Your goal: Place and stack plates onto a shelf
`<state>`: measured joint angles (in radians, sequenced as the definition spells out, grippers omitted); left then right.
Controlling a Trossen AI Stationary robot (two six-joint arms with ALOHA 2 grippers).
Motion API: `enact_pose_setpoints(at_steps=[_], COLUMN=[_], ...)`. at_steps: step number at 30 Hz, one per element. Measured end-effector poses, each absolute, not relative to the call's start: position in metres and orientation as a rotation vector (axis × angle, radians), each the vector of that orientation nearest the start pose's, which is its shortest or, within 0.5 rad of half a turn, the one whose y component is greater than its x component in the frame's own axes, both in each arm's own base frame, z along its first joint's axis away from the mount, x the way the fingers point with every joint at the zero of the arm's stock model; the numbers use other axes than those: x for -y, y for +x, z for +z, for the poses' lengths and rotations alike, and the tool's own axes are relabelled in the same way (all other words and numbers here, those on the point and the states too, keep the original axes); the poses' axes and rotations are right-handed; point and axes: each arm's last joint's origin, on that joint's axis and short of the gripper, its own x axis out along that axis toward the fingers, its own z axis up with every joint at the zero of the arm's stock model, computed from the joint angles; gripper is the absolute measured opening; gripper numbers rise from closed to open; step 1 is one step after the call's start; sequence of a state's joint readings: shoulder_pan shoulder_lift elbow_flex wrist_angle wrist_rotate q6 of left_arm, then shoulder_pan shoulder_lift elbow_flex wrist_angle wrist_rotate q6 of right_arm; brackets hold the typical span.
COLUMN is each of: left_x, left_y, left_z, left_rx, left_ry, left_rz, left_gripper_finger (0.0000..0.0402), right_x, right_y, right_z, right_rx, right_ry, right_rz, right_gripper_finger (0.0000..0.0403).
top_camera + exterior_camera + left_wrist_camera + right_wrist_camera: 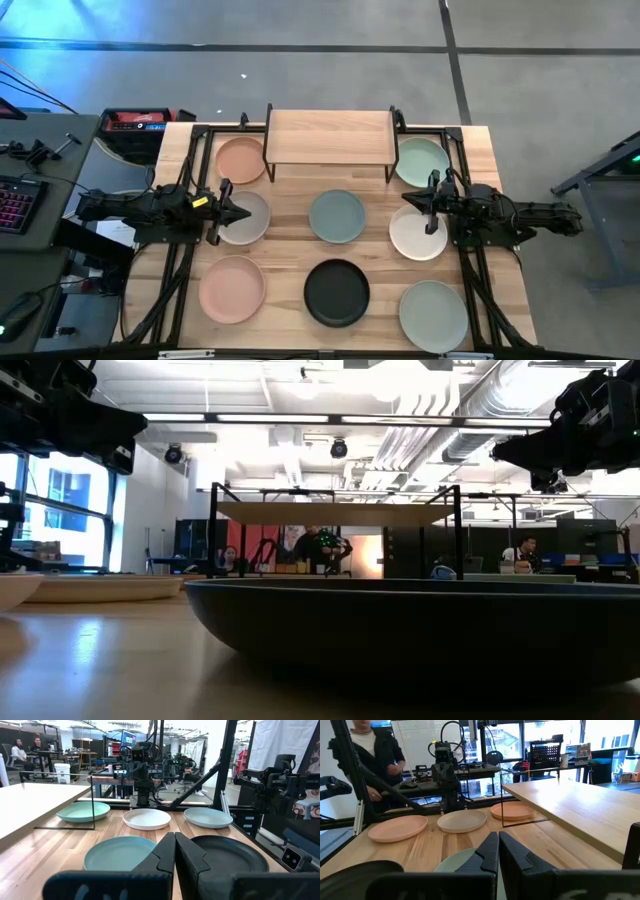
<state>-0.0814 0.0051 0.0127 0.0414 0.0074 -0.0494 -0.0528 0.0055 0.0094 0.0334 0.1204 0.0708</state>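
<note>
Several round plates lie flat on the wooden table. Two are peach (241, 160) (232, 289), two pale green (421, 161) (434, 315), and one each beige-grey (250, 225), grey-blue (337, 216), white (417, 235) and black (337, 292). The shelf (330, 137), a light wooden top on thin black legs, stands at the far middle with nothing on it. My left gripper (245, 213) (175, 847) hovers shut and level above the beige-grey plate. My right gripper (405, 200) (498, 847) hovers shut and level above the white plate's far edge.
Black frame rails (180, 270) (480, 280) run along the table's left and right sides. A red device (140, 122) sits beyond the far left corner. A person (370, 750) stands past the left arm's base. Bare wood shows between the plates in front of the shelf.
</note>
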Motion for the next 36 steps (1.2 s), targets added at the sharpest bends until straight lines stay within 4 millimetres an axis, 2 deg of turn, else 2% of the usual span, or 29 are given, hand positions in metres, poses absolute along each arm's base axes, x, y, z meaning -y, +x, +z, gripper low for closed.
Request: enact_pose_setpoints(at_steps=[30, 36], left_x=[0.0081, 0.0081], left_y=[0.0968, 0.0968], left_z=[0.1715, 0.1715], left_rx=[0.047, 0.047], left_ry=[-0.051, -0.051], left_rz=[-0.09, -0.089], left_gripper_finger=[0.0, 0.0], right_x=[0.0086, 0.0086], right_y=[0.0968, 0.0968], right_z=[0.1699, 0.1708], right_rx=[0.047, 0.068], right_ry=[0.072, 0.202], right_rz=[-0.172, -0.169], right_gripper_finger=[0.0, 0.0])
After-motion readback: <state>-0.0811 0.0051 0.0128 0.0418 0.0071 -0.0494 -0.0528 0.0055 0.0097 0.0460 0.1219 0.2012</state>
